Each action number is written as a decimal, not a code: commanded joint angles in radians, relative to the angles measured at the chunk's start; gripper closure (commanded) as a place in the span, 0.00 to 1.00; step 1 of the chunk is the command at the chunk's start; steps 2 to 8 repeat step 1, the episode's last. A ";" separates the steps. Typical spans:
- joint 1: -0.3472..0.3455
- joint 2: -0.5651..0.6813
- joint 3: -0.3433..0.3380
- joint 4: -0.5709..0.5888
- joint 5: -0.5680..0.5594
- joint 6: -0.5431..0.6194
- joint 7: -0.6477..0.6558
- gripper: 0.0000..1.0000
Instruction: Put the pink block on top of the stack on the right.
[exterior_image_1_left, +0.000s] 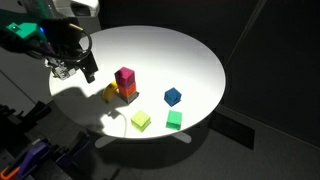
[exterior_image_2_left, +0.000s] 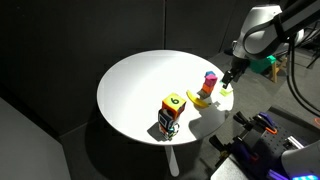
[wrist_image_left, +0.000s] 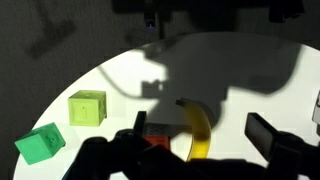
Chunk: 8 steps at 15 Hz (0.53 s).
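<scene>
The pink block (exterior_image_1_left: 125, 75) sits on top of the stack (exterior_image_1_left: 128, 92) of orange-red cubes, left of the middle of the round white table (exterior_image_1_left: 190, 55). It also shows in the other exterior view (exterior_image_2_left: 210, 76) on the stack (exterior_image_2_left: 209, 88). My gripper (exterior_image_1_left: 68, 66) is open and empty, apart from the stack near the table's edge (exterior_image_2_left: 230, 78). In the wrist view the open fingers (wrist_image_left: 222, 140) frame a yellow banana (wrist_image_left: 197, 130) and the red middle cube of the stack (wrist_image_left: 155, 141). The pink block is out of the wrist view.
The yellow banana (exterior_image_1_left: 110, 93) lies beside the stack. A blue cube (exterior_image_1_left: 173, 96), a lime cube (exterior_image_1_left: 141, 121) and a green cube (exterior_image_1_left: 174, 120) sit near the front edge. The lime (wrist_image_left: 87, 107) and green (wrist_image_left: 40, 144) cubes show in the wrist view.
</scene>
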 joint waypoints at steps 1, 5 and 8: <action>0.013 0.001 -0.012 0.001 -0.002 -0.002 0.002 0.00; 0.013 0.001 -0.012 0.001 -0.002 -0.002 0.002 0.00; 0.013 0.001 -0.012 0.001 -0.002 -0.002 0.002 0.00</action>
